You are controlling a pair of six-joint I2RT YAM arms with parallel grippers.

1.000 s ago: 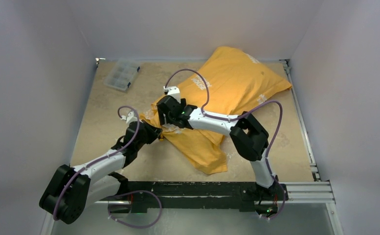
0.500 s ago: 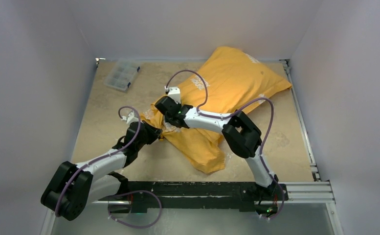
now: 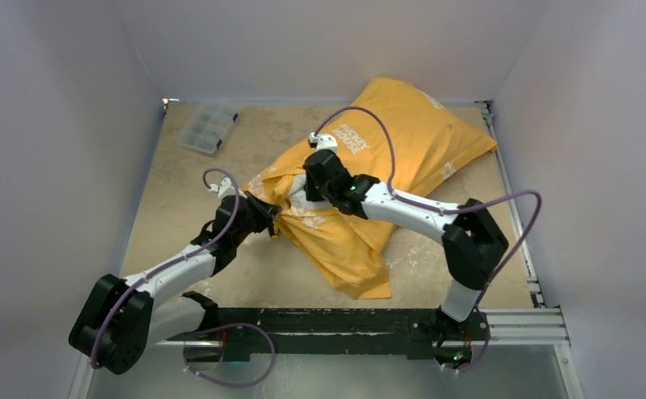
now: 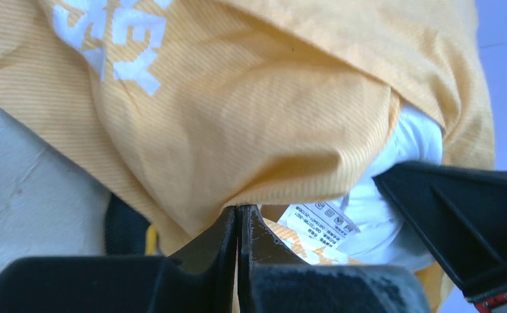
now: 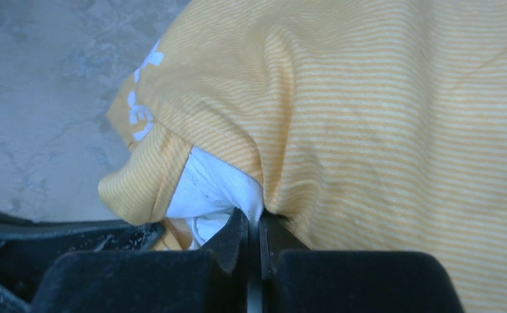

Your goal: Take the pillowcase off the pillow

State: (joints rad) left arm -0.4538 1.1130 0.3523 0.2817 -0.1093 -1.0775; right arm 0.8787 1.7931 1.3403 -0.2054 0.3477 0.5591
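Reading across the plump upper half of the pillowcase [image 3: 402,158], white printed lettering [image 3: 352,138] looks like "MICKEY MOUSE" in two lines in the top view. A second white patch at the upper left of the left wrist view is cut by the frame edge, with only a few block letters showing, the last of them seemingly "EY". A small white care tag [image 4: 319,222] hangs at the sack's mouth; its rows of symbols and fine print are too small to make out.

The left gripper [image 3: 274,218] has its jaws pressed fully together, pinching a fold of orange-yellow cloth at the sack's left end, just beside the tag. The right gripper [image 3: 307,195] is likewise closed tight, just beside the left one at the open mouth. Its tips meet where the white pillow [image 5: 205,189] bulges out past the orange hem, and white cloth appears to run into the pinch, though the hem touches one finger too.

The pillowcase lies slanted across the tan table [image 3: 186,191], its filled end toward the far right corner and a flat, wrinkled flap trailing toward the near edge. A clear compartment box [image 3: 207,127] sits well apart at the far left
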